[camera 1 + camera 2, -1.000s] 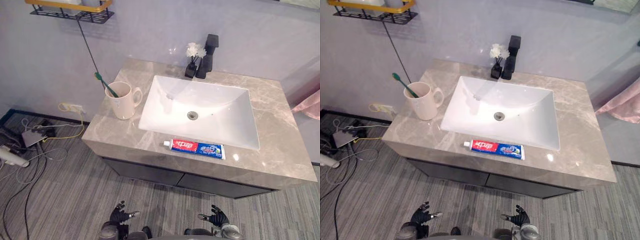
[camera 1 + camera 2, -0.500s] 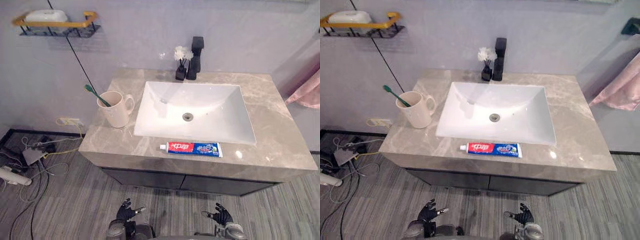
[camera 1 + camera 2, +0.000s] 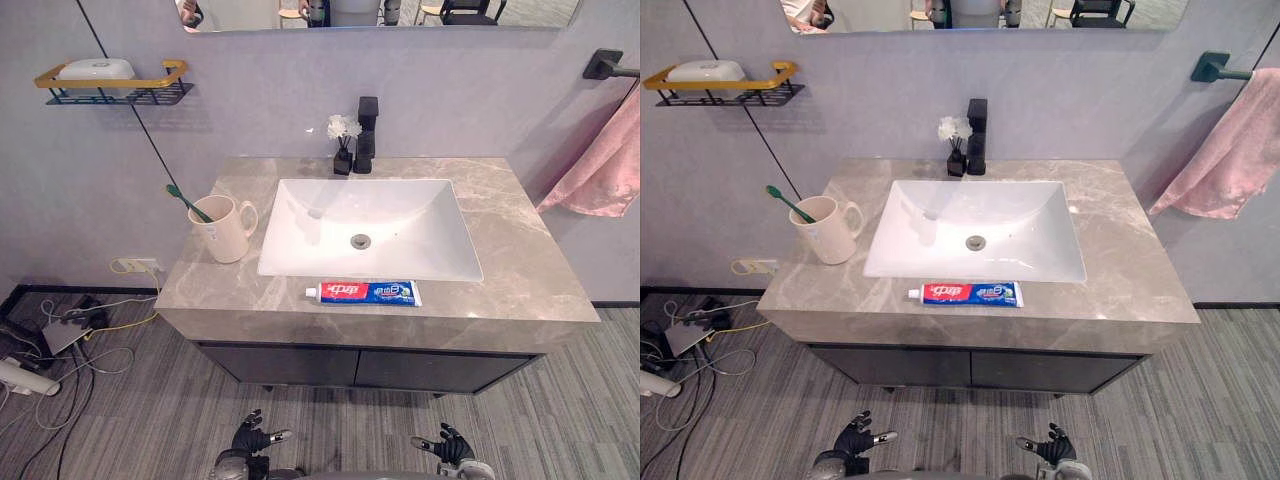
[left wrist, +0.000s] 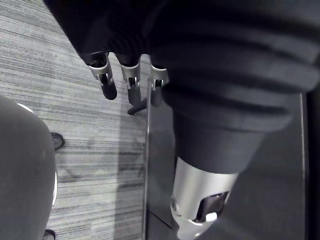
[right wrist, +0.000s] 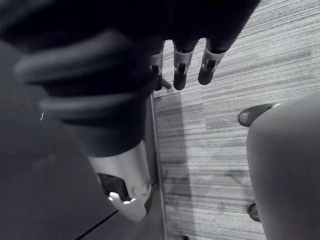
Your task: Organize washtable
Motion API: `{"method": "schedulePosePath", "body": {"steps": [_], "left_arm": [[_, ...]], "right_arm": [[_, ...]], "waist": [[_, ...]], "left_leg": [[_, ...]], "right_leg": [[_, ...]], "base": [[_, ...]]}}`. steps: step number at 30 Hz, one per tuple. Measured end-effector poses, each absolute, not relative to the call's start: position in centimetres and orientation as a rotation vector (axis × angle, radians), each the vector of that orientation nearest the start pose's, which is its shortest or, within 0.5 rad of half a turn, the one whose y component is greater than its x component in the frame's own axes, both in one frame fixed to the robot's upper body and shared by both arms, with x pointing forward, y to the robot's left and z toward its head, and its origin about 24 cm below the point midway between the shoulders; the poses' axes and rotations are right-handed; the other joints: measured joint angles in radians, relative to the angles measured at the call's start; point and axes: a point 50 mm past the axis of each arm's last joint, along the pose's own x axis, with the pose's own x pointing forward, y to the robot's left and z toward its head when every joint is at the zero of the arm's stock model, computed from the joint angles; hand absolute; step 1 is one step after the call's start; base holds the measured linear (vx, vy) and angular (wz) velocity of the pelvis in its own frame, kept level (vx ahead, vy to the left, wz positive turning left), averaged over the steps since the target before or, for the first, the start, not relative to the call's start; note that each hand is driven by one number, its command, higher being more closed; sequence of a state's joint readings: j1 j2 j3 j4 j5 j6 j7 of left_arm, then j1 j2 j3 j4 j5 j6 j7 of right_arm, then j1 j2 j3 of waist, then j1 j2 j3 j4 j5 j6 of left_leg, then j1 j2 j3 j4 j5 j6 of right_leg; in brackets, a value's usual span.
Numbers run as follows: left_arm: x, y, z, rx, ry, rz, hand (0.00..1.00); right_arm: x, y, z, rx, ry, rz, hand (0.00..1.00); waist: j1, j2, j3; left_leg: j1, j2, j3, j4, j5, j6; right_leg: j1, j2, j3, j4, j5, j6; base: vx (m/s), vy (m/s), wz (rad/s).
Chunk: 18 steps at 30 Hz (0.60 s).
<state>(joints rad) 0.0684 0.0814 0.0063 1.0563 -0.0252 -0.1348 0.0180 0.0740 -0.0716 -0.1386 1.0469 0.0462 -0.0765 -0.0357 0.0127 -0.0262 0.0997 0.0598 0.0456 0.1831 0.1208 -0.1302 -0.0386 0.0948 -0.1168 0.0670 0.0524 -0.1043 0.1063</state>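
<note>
Grey marble washtable (image 3: 520,250): red-and-blue toothpaste tube (image 3: 363,293) flat before white rectangular sink (image 3: 410,215), cream mug (image 3: 228,235) with green toothbrush (image 3: 188,204) at left. Left hand (image 3: 250,440) and right hand (image 3: 452,448) low, fingers relaxed, empty.

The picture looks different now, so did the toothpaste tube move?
No. The toothpaste tube still lies on the counter just in front of the sink, as before; the camera moved, not the tube.

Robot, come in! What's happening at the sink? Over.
Left hand, right hand open, empty, low. Toothpaste on counter front, toothbrush in mug. Nothing blocking.
</note>
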Motion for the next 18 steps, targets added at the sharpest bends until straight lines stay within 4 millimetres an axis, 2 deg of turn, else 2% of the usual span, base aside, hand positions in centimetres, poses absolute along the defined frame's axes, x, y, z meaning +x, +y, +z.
{"method": "schedulePosePath", "body": {"steps": [1,3,5,6,7,8,9,11,12,14,15,16,18], "left_arm": [[11.0,18.5,-15.6,0.054,0.984,0.091,0.0],[11.2,18.6,-15.5,0.057,0.978,0.091,0.0],[11.3,18.5,-15.5,0.055,0.977,0.09,0.0],[11.4,18.5,-15.5,0.056,0.975,0.091,0.0],[11.5,18.7,-15.4,0.057,0.968,0.097,0.0],[11.5,18.6,-15.4,0.054,0.968,0.098,0.0],[11.6,18.8,-15.3,0.055,0.965,0.106,0.0],[11.4,19.1,-15.4,0.06,0.972,0.111,0.0],[11.4,19.1,-15.4,0.061,0.971,0.112,0.0],[11.4,19.1,-15.4,0.053,0.974,0.117,0.0],[11.1,18.7,-15.6,0.042,0.987,0.114,0.0],[11.0,18.4,-15.7,0.036,0.995,0.111,0.0],[11.0,18.2,-15.7,0.022,0.994,0.116,0.0]], "right_arm": [[10.3,-19.9,-15.7,0.027,1.031,-0.24,0.0],[11.0,-19.8,-15.6,0.03,1.015,-0.236,0.0],[11.1,-19.8,-15.6,0.041,1.015,-0.234,0.0],[11.2,-19.7,-15.6,0.044,1.012,-0.228,0.0],[11.4,-19.3,-15.6,0.05,1.009,-0.218,0.0],[11.4,-19.1,-15.6,0.055,1.009,-0.214,0.0],[11.4,-18.5,-15.6,0.063,1.01,-0.202,0.0],[11.4,-18.5,-15.6,0.062,1.012,-0.201,0.0],[11.3,-18.9,-15.6,0.054,1.014,-0.206,0.0],[11.2,-19.3,-15.7,0.045,1.02,-0.214,0.0],[10.8,-19.7,-15.7,0.04,1.027,-0.223,0.0],[10.8,-19.8,-15.7,0.047,1.024,-0.233,0.0],[10.4,-19.9,-15.8,0.044,1.034,-0.24,0.0]], "waist": [[0.002,-0.002,-0.001],[0.001,-0.006,0.003],[0.0,0.005,0.015],[0.001,0.008,0.014],[0.002,-0.006,0.023],[0.001,-0.006,0.028],[0.004,-0.013,0.029],[0.0,-0.019,0.025],[0.002,-0.017,0.022],[0.0,-0.006,0.0],[-0.005,0.022,0.001],[-0.006,0.032,-0.002],[-0.004,0.037,-0.002]], "left_leg": [[-0.009,-0.002,-0.004,0.016,-0.014,0.001],[-0.047,-0.027,-0.036,0.095,-0.081,0.026],[-0.04,-0.019,-0.035,0.129,-0.096,0.04],[-0.03,-0.022,-0.033,0.131,-0.098,0.041],[-0.006,-0.028,-0.034,0.125,-0.107,0.055],[0.004,-0.028,-0.034,0.125,-0.112,0.059],[0.024,-0.028,-0.04,0.122,-0.126,0.065],[0.033,-0.032,-0.044,0.109,-0.13,0.062],[0.033,-0.039,-0.047,0.1,-0.133,0.057],[0.028,-0.037,-0.049,0.096,-0.133,0.055],[0.019,-0.026,-0.06,0.111,-0.134,0.052],[0.02,-0.023,-0.067,0.12,-0.135,0.049],[0.019,-0.001,-0.073,0.201,-0.158,0.006]], "right_leg": [[-0.008,-0.001,0.005,0.011,-0.007,0.003],[-0.073,-0.014,0.029,0.139,-0.067,0.034],[-0.156,-0.007,0.031,0.353,-0.08,0.052],[-0.176,-0.009,0.027,0.411,-0.08,0.052],[-0.202,-0.02,0.011,0.501,-0.077,0.051],[-0.217,-0.024,0.003,0.535,-0.081,0.05],[-0.224,-0.021,-0.028,0.548,-0.109,0.018],[-0.222,0.0,-0.066,0.472,-0.112,-0.006],[-0.218,0.004,-0.096,0.402,-0.115,-0.035],[-0.182,0.011,-0.108,0.305,-0.122,-0.035],[-0.154,0.022,-0.122,0.257,-0.102,-0.037],[-0.134,0.026,-0.125,0.234,-0.095,-0.037],[-0.063,0.03,-0.14,0.175,-0.092,-0.037]], "base": [[0.04,0.062,-0.23],[0.06,0.092,-0.24],[0.05,0.071,-0.03],[0.07,0.108,0.07],[0.05,0.08,0.08],[0.08,0.088,0.12],[0.05,0.04,0.11],[0.06,0.038,0.14],[0.07,0.014,0.07],[0.21,-0.004,-0.02],[0.29,-0.01,0.07],[0.22,-0.013,0.19],[0.22,-0.008,0.16]]}}
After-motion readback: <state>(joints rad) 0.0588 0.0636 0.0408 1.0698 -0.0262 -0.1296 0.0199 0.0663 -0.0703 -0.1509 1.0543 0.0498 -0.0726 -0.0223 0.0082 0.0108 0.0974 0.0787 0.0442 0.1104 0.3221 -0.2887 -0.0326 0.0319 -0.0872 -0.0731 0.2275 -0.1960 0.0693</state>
